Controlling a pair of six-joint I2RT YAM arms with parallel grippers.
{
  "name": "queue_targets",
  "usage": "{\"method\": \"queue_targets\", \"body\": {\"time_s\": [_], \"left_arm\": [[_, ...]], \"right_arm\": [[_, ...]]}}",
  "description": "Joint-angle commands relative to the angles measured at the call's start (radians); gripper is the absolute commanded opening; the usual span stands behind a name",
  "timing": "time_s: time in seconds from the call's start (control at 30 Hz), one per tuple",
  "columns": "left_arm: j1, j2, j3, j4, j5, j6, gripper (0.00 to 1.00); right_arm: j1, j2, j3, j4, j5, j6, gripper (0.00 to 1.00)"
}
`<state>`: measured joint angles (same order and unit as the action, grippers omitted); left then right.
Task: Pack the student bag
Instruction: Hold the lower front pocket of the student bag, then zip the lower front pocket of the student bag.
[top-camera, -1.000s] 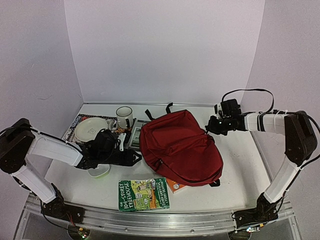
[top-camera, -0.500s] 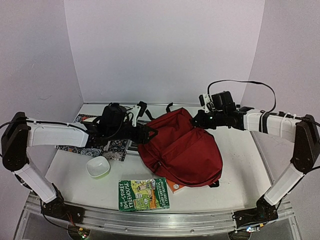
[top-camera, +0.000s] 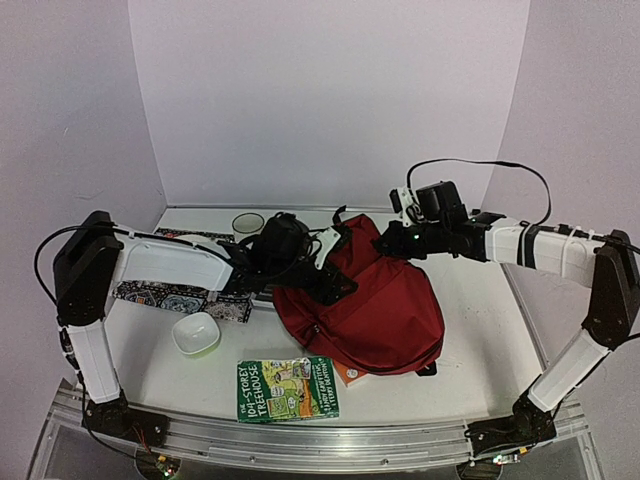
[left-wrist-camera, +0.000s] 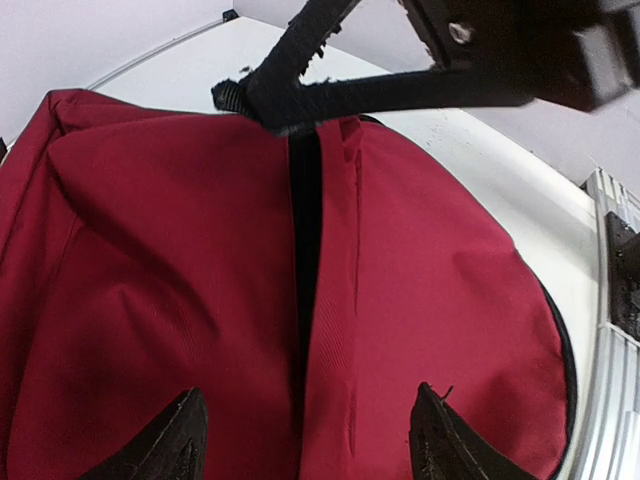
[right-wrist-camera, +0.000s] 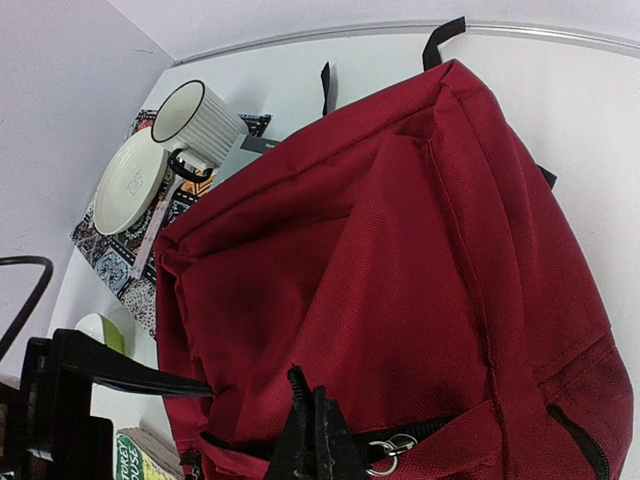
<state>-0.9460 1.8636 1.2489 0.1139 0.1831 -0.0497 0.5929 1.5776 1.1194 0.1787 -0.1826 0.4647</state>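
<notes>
Dark red student bag (top-camera: 380, 300), contents hidden

left hand (top-camera: 337, 286) has swung over the student bag (top-camera: 390, 312), opening.

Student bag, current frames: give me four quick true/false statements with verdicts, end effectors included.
1. The left end effector is open over the student bag. True.
2. The right end effector is wide open. False: it is shut, with its tips against the bag.
3. A white bowl sits left of the bag, apart from it. True.
4. The green book is inside the bag. False: it lies outside, in front of the bag.
</notes>
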Motion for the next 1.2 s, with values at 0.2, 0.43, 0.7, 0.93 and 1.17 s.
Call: {"method": "queue_targets", "body": {"time_s": [0.2,0.43,0.7,0.93,1.17], "left_arm": [[-0.007,0.151,0.184,0.013,0.025,0.048,0.48],[-0.020,0.145,0.173,0.014,0.066,0.061,0.02],[-0.021,0.038,0.085,0.022,0.067,0.064,0.00],[-0.020,-0.035,0.035,0.041,0.078,0.059,0.00],[-0.020,-0.060,0.020,0.047,0.074,0.059,0.00]], "right_arm": [[0.029,-0.039,0.047,0.010,-0.005,0.000,0.00],[0.027,-0.037,0.062,-0.039,0.103,-0.032,0.00],[-0.101,-0.038,0.062,-0.109,0.233,-0.044,0.00],[-0.232,-0.003,0.034,-0.114,0.209,-0.009,0.00],[-0.324,0.047,0.067,-0.122,0.195,0.008,0.00]]}}
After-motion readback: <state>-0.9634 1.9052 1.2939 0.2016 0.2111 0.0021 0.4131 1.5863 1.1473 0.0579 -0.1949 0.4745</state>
